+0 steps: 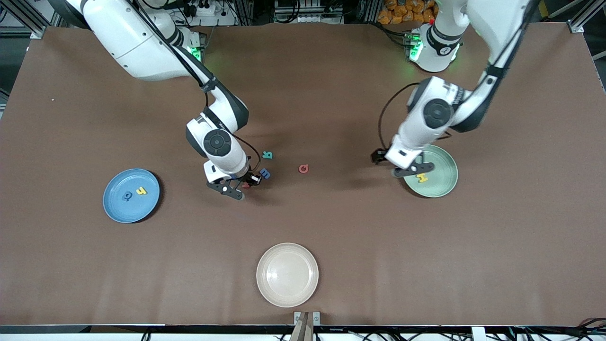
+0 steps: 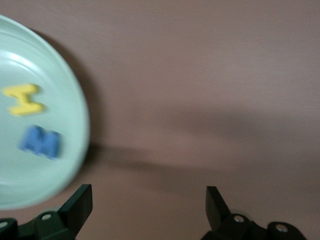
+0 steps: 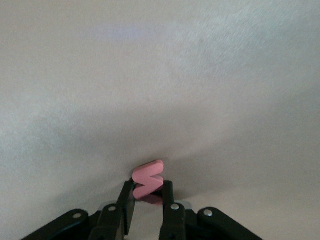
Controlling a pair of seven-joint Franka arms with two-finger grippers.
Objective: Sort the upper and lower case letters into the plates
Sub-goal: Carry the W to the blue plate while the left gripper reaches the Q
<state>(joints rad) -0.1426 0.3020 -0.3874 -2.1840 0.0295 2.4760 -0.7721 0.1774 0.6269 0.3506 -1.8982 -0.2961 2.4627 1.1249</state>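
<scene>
My right gripper (image 1: 240,187) is shut on a small red letter (image 3: 148,180), held close to the brown table beside a blue letter (image 1: 265,174). A teal letter (image 1: 268,154) and another red letter (image 1: 303,168) lie nearby on the table. The blue plate (image 1: 115,208) holds a blue letter (image 1: 127,195) and a yellow letter (image 1: 141,191). My left gripper (image 1: 413,169) is open and empty over the rim of the mint green plate (image 1: 445,184). That plate (image 2: 30,185) holds a yellow letter (image 2: 22,99) and a blue letter (image 2: 40,142).
A cream-white plate (image 1: 287,298) stands near the front edge, nearer the camera than the loose letters. The brown table top stretches between the plates.
</scene>
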